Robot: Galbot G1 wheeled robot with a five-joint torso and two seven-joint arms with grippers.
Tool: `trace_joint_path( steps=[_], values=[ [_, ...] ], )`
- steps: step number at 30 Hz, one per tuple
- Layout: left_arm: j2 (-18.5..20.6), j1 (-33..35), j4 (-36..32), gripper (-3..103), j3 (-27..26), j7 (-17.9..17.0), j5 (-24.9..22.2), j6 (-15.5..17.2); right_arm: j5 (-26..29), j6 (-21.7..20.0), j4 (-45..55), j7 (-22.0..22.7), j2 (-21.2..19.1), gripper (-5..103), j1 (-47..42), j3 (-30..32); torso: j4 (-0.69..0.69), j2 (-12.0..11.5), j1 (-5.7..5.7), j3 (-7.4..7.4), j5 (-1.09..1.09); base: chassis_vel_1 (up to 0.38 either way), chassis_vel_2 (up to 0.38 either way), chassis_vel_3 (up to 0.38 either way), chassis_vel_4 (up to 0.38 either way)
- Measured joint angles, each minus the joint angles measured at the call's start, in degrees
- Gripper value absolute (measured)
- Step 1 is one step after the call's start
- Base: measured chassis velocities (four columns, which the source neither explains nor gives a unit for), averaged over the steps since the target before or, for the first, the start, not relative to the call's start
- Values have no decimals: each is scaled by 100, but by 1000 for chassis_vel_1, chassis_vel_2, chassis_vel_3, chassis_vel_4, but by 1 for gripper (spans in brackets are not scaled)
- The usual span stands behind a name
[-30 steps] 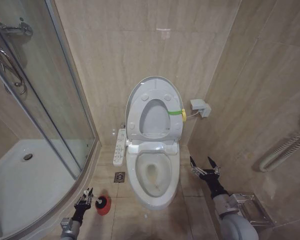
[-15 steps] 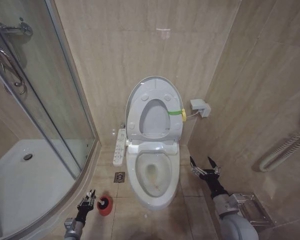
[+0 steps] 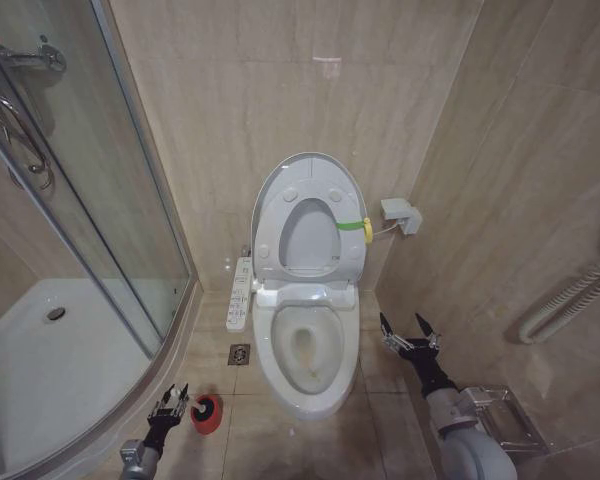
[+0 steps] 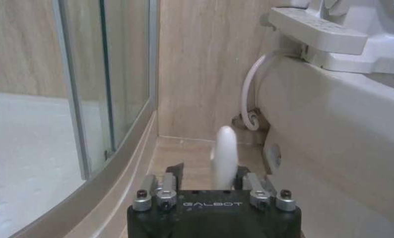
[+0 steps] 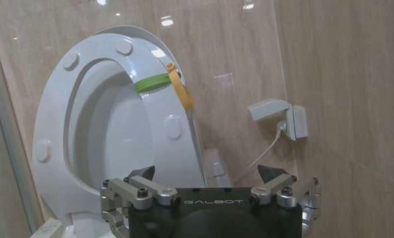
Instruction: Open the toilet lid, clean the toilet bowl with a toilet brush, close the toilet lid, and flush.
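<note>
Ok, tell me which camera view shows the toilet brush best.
The left wrist view: the toilet brush stands with its pale handle upright between the open fingers of the left gripper, close up. The head view gives it small, in its red holder on the floor beside the toilet bowl. The right wrist view faces the raised toilet lid.

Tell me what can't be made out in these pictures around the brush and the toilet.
- Toilet brush head: left wrist view, hidden behind the left gripper.
- Whether that gripper touches the brush handle: blurred there, too small in the head view.
- Toilet bowl stain: too small to judge.
- Flush control: cannot be identified.
</note>
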Motion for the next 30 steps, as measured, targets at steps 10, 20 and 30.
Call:
trace_joint_path(
  steps=[10,20,30],
  values=[
    [52,9,-138,60,-15,-28,5,4,0,0,0,0,0,100,0,0,0,0,0,0,0,0,0,0,0],
    [72,167,-478,100,-15,28,73,-13,0,0,0,0,0,100,0,0,0,0,0,0,0,0,0,0,0],
    [431,582,-1302,100,-215,-223,241,58,0,0,0,0,0,100,0,0,0,0,0,0,0,0,0,0,0]
  ],
)
